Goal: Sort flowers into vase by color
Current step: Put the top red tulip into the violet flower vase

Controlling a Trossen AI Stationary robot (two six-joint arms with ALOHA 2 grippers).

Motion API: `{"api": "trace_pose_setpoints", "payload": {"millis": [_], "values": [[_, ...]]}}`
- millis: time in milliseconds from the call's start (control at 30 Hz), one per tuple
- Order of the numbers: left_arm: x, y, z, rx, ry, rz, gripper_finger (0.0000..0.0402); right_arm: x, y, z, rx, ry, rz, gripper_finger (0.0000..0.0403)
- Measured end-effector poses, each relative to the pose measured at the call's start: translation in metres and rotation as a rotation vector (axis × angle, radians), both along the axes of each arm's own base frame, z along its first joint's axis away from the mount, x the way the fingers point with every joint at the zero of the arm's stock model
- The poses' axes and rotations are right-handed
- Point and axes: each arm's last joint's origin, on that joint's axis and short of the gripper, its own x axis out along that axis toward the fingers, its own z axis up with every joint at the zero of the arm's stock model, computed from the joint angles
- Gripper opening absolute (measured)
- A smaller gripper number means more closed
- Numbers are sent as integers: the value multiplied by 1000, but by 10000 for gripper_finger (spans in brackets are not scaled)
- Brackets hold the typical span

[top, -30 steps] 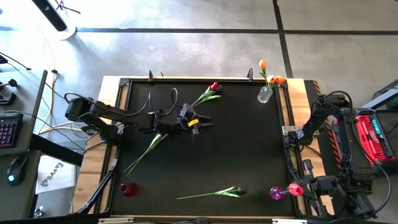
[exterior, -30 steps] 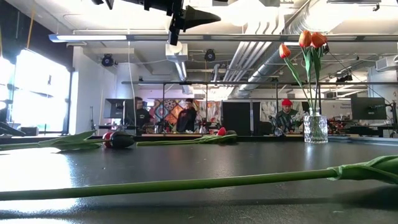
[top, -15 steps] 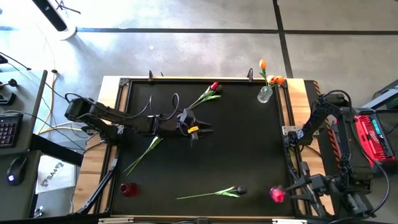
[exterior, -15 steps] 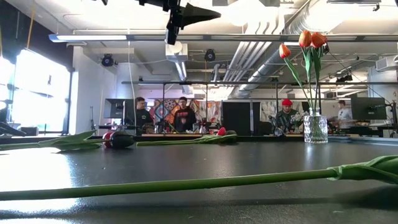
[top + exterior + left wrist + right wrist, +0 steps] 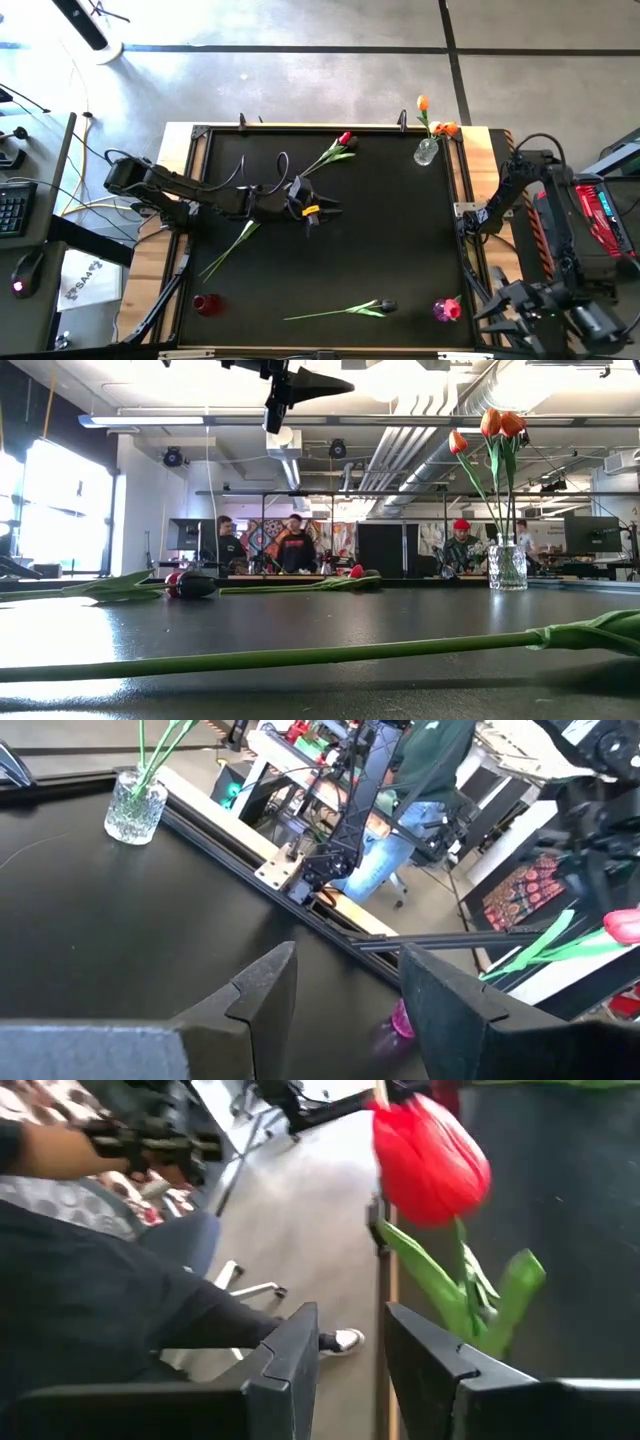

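A red-pink flower (image 5: pixel 453 308) (image 5: pixel 430 1160) leans in the purple vase (image 5: pixel 440 311) at the table's near right corner. My right gripper (image 5: pixel 492 308) (image 5: pixel 350 1320) hangs open just off the table's right edge beside that flower, with nothing between its fingers. My left gripper (image 5: pixel 325 205) (image 5: pixel 345 965) is open and empty above the middle of the table. Orange flowers (image 5: pixel 430 115) stand in the clear vase (image 5: pixel 426 150). A red flower (image 5: pixel 335 150), a dark-headed flower (image 5: pixel 345 310) and a third stem (image 5: pixel 235 245) lie flat on the table.
A small red vase (image 5: pixel 207 304) stands at the near left corner. The wooden table frame (image 5: pixel 470 230) runs along the right side by my right arm. People (image 5: pixel 295 545) stand in the room beyond the far edge, and a seated person (image 5: pixel 110 1270) is close by the right arm.
My right gripper has opened and let go of the red-pink flower. It has risen, rolled, and drawn back from the purple vase toward the table's right edge. The flower stays in the vase.
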Motion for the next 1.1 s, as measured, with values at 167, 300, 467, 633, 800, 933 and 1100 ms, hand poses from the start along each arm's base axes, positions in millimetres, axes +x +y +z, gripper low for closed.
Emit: {"api": "trace_pose_setpoints", "payload": {"millis": [167, 300, 467, 633, 800, 933, 1100], "values": [[-1, 0, -4, 6, 44, 0, 165, 1, -3, 27, 3, -98, -3, 103], [-3, 0, -11, -12, 113, 7, 165, 3, -8, 44, -86, -254, -53, 103], [-5, 2, -17, -18, 178, 18, 165, 8, -15, 54, -219, -455, -216, 103], [-8, 13, -25, -59, 251, 143, 165, 24, -24, 58, -260, -529, -386, 103], [-15, 35, -38, -50, 400, 258, 165, 51, -44, 65, -252, -494, -511, 103], [-21, 57, -46, -66, 506, 299, 165, 68, -67, 73, -232, -481, -631, 103], [-28, 90, -50, -39, 594, 304, 165, 85, -98, 82, -179, -436, -742, 103]]}}
